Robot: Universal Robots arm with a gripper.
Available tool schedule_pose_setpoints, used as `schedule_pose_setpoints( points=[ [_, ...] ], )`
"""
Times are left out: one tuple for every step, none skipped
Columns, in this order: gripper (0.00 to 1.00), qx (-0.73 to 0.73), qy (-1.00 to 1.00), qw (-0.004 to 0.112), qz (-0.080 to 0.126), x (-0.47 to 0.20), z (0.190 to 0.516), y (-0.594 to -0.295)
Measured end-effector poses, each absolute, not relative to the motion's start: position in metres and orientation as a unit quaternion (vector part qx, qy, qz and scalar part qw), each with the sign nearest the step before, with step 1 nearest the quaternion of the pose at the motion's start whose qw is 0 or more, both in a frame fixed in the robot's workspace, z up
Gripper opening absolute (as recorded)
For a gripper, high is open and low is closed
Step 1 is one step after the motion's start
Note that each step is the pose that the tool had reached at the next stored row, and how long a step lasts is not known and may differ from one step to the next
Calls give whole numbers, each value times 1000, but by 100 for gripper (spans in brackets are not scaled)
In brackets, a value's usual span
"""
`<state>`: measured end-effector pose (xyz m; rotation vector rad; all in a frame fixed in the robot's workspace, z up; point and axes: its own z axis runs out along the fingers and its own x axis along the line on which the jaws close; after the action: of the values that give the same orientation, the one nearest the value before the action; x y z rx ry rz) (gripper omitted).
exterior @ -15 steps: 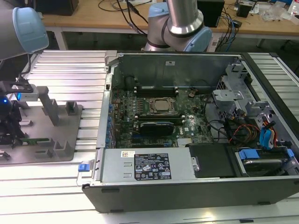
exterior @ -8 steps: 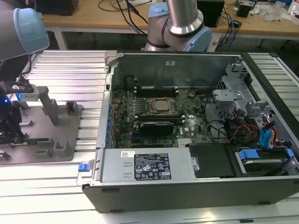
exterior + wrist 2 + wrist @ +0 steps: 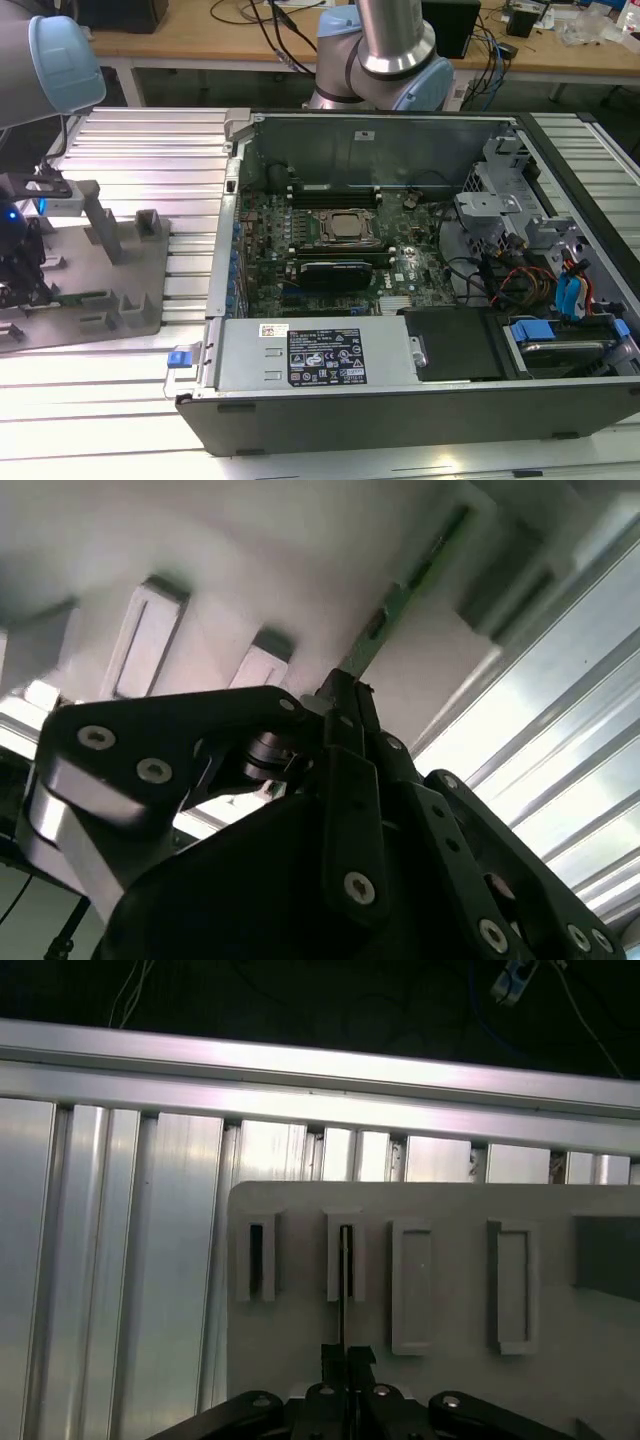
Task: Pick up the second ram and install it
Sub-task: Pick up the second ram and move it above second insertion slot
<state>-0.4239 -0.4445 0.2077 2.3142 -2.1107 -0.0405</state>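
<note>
Tool [image 3: 347,1362]: fingers together, clamped on the near end of the second ram [image 3: 345,1295].
Second ram: edge-on in the first wrist view, long axis running straight away from the tool, far end seated in a slotted post of the grey tray [image 3: 600,1360]. The adjacent slot appears vacant.
Tray: on the ribbed surface [image 3: 130,1280], at the exterior view's left of the open computer case [image 3: 300,355].

No text is legible. The black label [image 3: 327,357] and white label [image 3: 274,330] on the near grey cover [image 3: 240,365] cannot be read.
</note>
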Motion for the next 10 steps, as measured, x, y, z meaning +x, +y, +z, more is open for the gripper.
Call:
schedule_pose_setpoints(
  points=[
    [10, 739, -674, 5, -13, -424, 208, -444],
    [10, 739, -674, 5, -13, -424, 208, -444],
    [10, 739, -674, 5, -13, -424, 208, -444],
    [9, 739, -674, 5, -13, -424, 208, -444],
    [9, 739, -674, 5, -13, -424, 208, -444],
    [9, 738, -674, 5, -13, -424, 208, -444],
    [9, 731, -682, 5, -13, -424, 208, -444],
    [9, 725, -688, 4, -13, -424, 208, -444],
    [9, 717, -697, 4, -13, -424, 208, -444],
    [9, 711, -703, 4, -13, -424, 207, -444]
  ],
)
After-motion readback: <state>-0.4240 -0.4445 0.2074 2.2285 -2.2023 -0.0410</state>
